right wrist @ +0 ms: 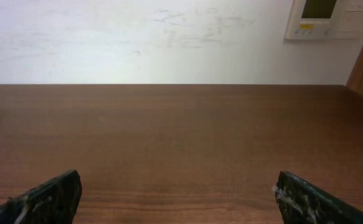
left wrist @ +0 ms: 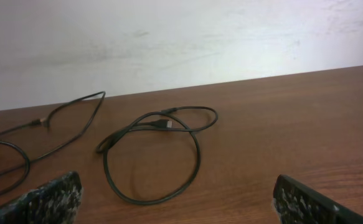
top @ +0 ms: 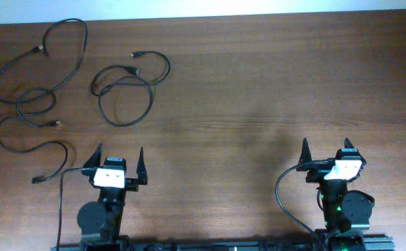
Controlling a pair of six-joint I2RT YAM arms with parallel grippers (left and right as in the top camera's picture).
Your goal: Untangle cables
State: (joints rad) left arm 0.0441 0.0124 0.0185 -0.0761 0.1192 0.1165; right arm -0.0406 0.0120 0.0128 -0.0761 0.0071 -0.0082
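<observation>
Overhead view: left pincer (top: 120,148) poised at the wood-grain counter (top: 258,84), fingers spread wide, nothing gripped. Right pincer (top: 326,141) parked well to the right of the left pincer, likewise spread wide and empty.

Looped cable (top: 125,125) laid flat on the counter straight ahead of the left pincer, untouched by it. Coiled into one round loop with a smaller loop lapped over the side farthest from the left pincer, both plug tips resting on that far side.

Winding cables (top: 85,35) sprawled in open curves ahead and to the left of the left pincer, apart from the looped cable. One plug end dropped near the left pincer, on its left. Whether tangled or merely crossed where the curves met: could not be told.

Left wrist view: left pincer (left wrist: 178,180) opened wide, looped cable (left wrist: 197,155) centred beyond it, winding cables (left wrist: 93,96) farther left.

Right wrist view: right pincer (right wrist: 179,177) opened wide, nothing held.
</observation>
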